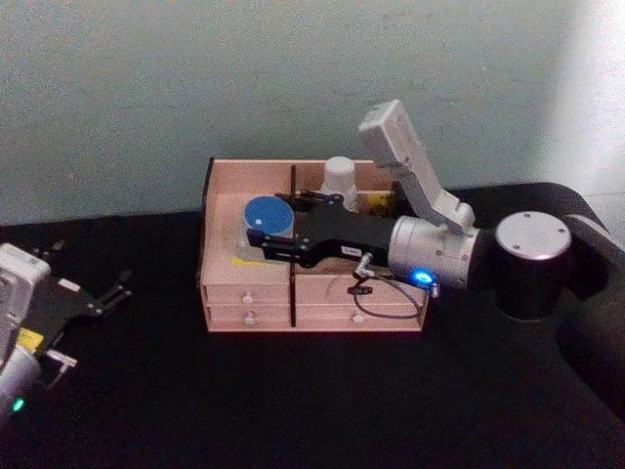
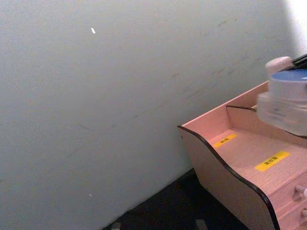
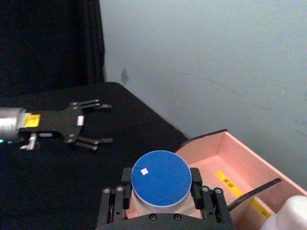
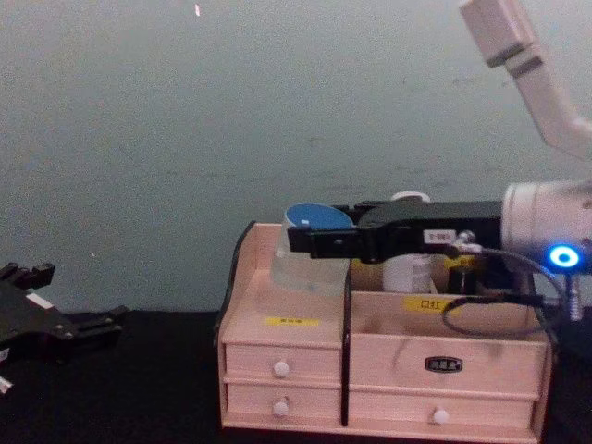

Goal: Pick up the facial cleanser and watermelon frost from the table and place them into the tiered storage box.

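Note:
My right gripper (image 1: 262,227) reaches in from the right and is shut on a clear jar with a blue lid (image 1: 269,215). It holds the jar, slightly tilted, over the left compartment of the tiered storage box (image 1: 220,195). Its fingers (image 3: 125,184) clamp the jar (image 3: 161,177) from both sides. In the chest view the jar (image 4: 310,259) is held up above the compartment floor, its lid higher than the box's back wall. A white bottle (image 1: 341,181) stands in the back compartment. I cannot tell which item is the cleanser. My left gripper (image 1: 98,298) rests open at the table's left.
The box stands at the back of a black table against a pale wall. Yellow labels (image 2: 271,160) mark its steps, and small drawers with white knobs (image 4: 280,367) face me. A black divider (image 1: 293,244) splits the box. The left gripper (image 3: 103,123) lies well apart from it.

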`<action>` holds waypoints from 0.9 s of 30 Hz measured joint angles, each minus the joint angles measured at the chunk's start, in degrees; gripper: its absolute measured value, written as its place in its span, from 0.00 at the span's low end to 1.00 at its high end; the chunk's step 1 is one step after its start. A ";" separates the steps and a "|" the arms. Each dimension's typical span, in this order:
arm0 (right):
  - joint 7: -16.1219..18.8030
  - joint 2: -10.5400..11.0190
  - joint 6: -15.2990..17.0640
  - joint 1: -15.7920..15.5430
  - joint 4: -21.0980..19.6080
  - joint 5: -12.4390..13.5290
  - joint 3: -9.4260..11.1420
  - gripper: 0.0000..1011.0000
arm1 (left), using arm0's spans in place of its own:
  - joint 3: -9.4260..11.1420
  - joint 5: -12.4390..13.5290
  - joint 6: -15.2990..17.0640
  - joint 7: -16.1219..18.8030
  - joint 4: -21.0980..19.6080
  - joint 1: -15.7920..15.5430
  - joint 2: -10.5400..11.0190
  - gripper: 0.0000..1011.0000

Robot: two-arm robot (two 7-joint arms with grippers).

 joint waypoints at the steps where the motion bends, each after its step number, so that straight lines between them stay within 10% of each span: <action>1: -0.40 -0.67 0.14 0.70 1.07 -0.25 -0.14 0.70 | 0.00 0.00 0.00 0.00 0.00 0.00 0.00 0.99; 27: -2.64 -8.72 1.86 7.69 15.55 -5.14 -0.60 0.70 | 0.00 0.00 0.00 0.00 0.00 0.00 0.00 0.99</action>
